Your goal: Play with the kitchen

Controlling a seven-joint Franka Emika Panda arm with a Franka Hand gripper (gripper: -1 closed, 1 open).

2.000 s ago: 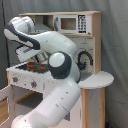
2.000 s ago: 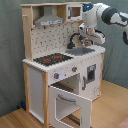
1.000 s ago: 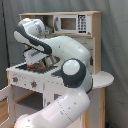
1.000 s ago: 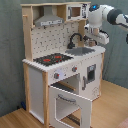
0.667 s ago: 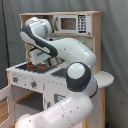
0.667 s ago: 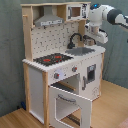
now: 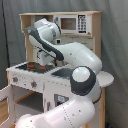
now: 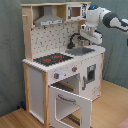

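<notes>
Standing tall, the white-and-wood kitchen [image 8: 60, 65] has its oven door [image 8: 67, 105] open.

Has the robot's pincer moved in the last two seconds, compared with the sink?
Yes. In the second exterior view the pincer moved sideways and slightly down toward the sink.

A dark grey curtain [image 7: 10, 50] is hanging in soft vertical folds behind the scene in the first exterior view, filling the backdrop from edge to edge. In the second exterior view, the same kind of grey-green curtain [image 8: 10, 60] is covering the back wall, and a light wooden floor [image 8: 112, 107] is stretching across the bottom. Even, diffuse light is falling over everything, casting only faint shadows.
</notes>
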